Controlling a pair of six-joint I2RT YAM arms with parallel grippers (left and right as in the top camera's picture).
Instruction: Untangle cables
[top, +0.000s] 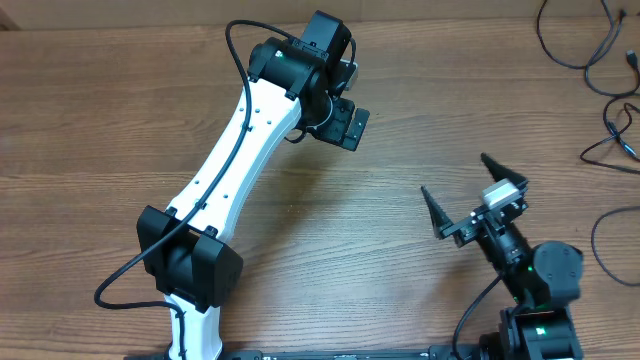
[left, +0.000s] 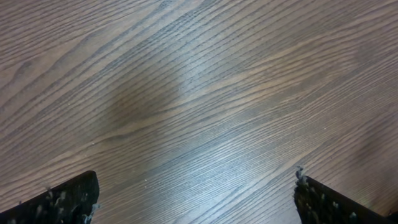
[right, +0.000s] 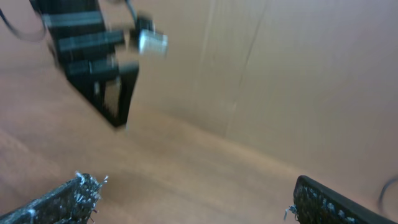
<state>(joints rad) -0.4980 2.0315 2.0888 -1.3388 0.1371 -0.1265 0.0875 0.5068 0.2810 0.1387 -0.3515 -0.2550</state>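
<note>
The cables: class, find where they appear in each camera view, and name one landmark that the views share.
Overhead: the cables lie along the right edge, top to middle.
Left wrist: not in view.
Right wrist: a thin dark curve at the far right edge, possibly one; too blurred to be sure.
Shared landmark: the wooden table.

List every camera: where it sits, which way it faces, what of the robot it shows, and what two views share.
Overhead: above the table, facing straight down; shows both arms, left pincer, right pincer, cables at the right edge.
Left wrist: on the left arm, facing down at bare wood; its open fingertips at the bottom corners.
Right wrist: on the right arm, facing low across the table; own open fingertips, blurred picture.
Shared: overhead and right wrist both show what is likely the left pincer.
</note>
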